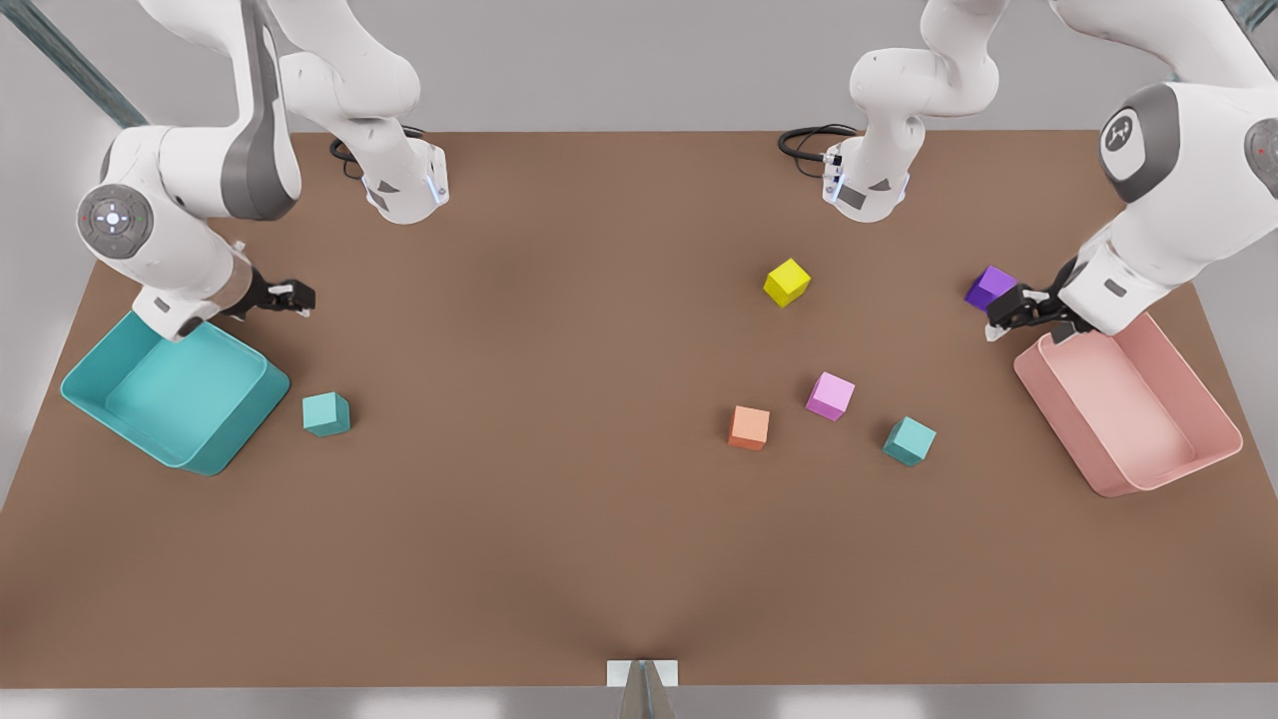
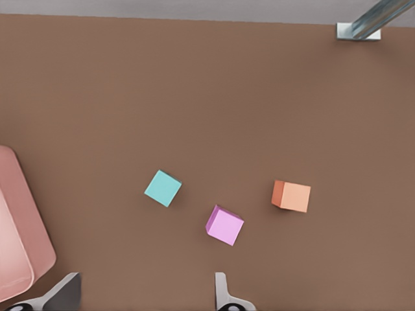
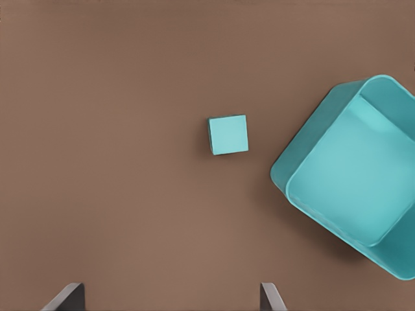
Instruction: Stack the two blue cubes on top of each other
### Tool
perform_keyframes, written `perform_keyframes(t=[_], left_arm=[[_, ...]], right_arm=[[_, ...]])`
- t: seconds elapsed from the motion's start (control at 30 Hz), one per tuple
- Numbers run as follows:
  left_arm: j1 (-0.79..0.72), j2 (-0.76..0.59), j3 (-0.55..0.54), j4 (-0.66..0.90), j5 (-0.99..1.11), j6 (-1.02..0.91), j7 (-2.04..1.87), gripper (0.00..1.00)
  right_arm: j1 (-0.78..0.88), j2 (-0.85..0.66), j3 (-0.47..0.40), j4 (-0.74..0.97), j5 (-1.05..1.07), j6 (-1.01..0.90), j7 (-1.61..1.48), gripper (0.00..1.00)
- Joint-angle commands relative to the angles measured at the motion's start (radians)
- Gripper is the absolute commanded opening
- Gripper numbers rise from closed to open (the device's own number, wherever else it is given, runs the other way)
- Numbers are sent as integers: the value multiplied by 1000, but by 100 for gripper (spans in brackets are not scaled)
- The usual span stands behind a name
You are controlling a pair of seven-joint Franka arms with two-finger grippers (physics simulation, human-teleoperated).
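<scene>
The front view alone showed the yellow cube and purple cube. The left gripper beside the pink bin and the right gripper by the teal bin both hovered spread wide, holding nothing. One teal cube lay well apart from the other teal cube on the brown table.

Simulated lab tabletop, seemingly.

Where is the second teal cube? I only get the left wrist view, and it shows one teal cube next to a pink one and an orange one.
Observer: The other teal cube sits on the table far off at the front view's left, just beside a teal bin.
Operator: Is any arm near it?
Observer: Yes. The right gripper hovers near that bin, with its fingers open and empty.
Operator: And the gripper that carries my camera?
Observer: The left gripper is open, close to a purple cube and next to the pink bin.
</scene>
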Motion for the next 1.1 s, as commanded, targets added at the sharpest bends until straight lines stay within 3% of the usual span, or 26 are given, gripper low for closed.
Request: perform_keyframes(t=[0.0,0.1,0.13,0.23,0.5,0.83,1.07], left_arm=[[-5,2,0,1,5,30,-2,100],[-16,5,-19,21,25,18,-3,100],[3,-55,-51,-40,34,39,1,100],[-7,-40,-57,-42,71,28,1,100],[24,69,-45,27,61,-7,-10,100],[73,71,-68,75,59,-41,14,100],[87,82,-71,67,65,-34,4,100]], right_arm=[[-2,-1,1,-6,0,78,-17,100],[-2,2,4,-159,6,283,-3,100],[-2,28,4,-196,6,348,-3,100],[-11,135,4,-202,7,457,-3,100],[-20,166,-74,-307,10,548,-15,100],[-19,335,-85,-299,10,735,-78,100],[-30,350,-129,-293,10,750,-232,100]])
